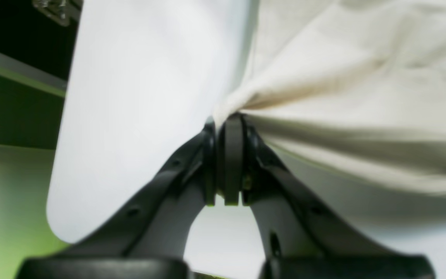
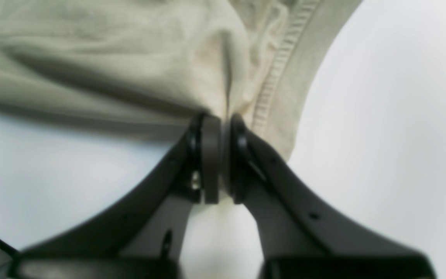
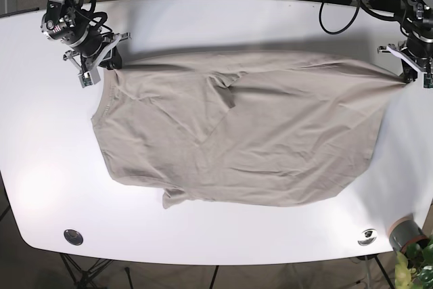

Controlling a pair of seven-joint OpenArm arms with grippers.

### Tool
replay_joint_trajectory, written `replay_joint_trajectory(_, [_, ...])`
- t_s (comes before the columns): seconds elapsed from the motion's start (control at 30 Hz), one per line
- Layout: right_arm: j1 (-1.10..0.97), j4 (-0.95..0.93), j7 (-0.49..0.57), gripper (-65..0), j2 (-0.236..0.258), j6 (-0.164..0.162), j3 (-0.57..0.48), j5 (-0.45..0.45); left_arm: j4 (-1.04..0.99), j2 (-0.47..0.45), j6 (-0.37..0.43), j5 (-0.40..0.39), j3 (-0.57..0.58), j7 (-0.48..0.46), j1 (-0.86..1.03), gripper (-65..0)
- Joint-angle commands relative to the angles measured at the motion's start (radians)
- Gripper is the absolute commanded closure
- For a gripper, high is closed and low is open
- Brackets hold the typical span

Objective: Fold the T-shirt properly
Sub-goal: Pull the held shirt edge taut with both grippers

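On white table (image 3: 216,25), T-shirt (image 3: 237,140) spread; L pincer (image 3: 408,76) & R pincer (image 3: 108,62) both clamp its edges.

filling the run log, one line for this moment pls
left claw shut on T-shirt | right claw shut on T-shirt | spread on table | unfolded

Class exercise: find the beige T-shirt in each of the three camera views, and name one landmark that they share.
Left wrist: T-shirt upper right, pinched by left gripper.
Right wrist: upper left, pinched by right gripper.
Base: centre, stretched between both arms.
Shared landmark: white table.
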Motion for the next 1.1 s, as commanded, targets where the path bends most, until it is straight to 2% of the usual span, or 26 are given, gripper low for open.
replay_joint_trajectory(0.0, [0.003,0.016,0.020,-2.4,0.013,0.007,0.004,0.011,0.018,-0.020,0.007,-0.002,-0.005,-0.010,-0.026,0.0])
replay_joint_trajectory(0.13, [-0.008,0.024,0.020,-3.6,0.017,0.009,0.006,0.011,0.017,-0.020,0.007,0.021,-0.005,0.016,-0.037,0.0])
replay_joint_trajectory(0.23, [-0.028,0.053,0.020,-14.3,0.014,0.009,0.008,0.013,0.017,-0.020,0.007,0.020,-0.005,0.016,-0.032,0.0])
replay_joint_trajectory(0.37, [-0.051,0.122,0.020,-34.6,0.008,0.013,0.006,0.014,0.015,-0.020,0.007,0.020,-0.005,0.016,-0.032,0.0])
replay_joint_trajectory(0.4, [-0.054,0.137,0.020,-38.5,-0.006,0.027,0.004,0.014,0.015,-0.020,0.007,0.020,-0.005,0.016,-0.032,0.0])
replay_joint_trajectory(0.47, [-0.056,0.159,0.020,-41.7,-0.023,0.067,0.012,0.014,0.014,-0.020,0.007,0.020,-0.005,0.016,-0.032,0.0])
replay_joint_trajectory(0.5, [-0.053,0.165,0.020,-42.5,-0.032,0.093,0.012,0.014,0.014,-0.020,0.007,0.020,-0.005,0.016,-0.032,0.0])
replay_joint_trajectory(0.6, [-0.042,0.166,0.020,-42.5,-0.033,0.122,0.004,0.013,0.014,-0.020,0.007,0.020,-0.005,0.016,-0.032,0.0])
replay_joint_trajectory(0.7, [0.001,0.145,0.008,-42.5,-0.038,0.124,0.004,0.010,0.014,-0.020,0.007,0.020,-0.005,0.016,-0.032,0.0])
replay_joint_trajectory(0.87, [0.118,0.035,-0.095,-42.3,-0.038,0.125,0.011,0.008,0.014,-0.023,0.007,0.021,0.024,0.016,-0.031,0.0])
replay_joint_trajectory(1.07, [0.171,-0.047,-0.105,-42.3,-0.032,0.132,0.004,0.013,0.014,-0.020,0.007,0.021,0.027,0.016,-0.031,0.0])
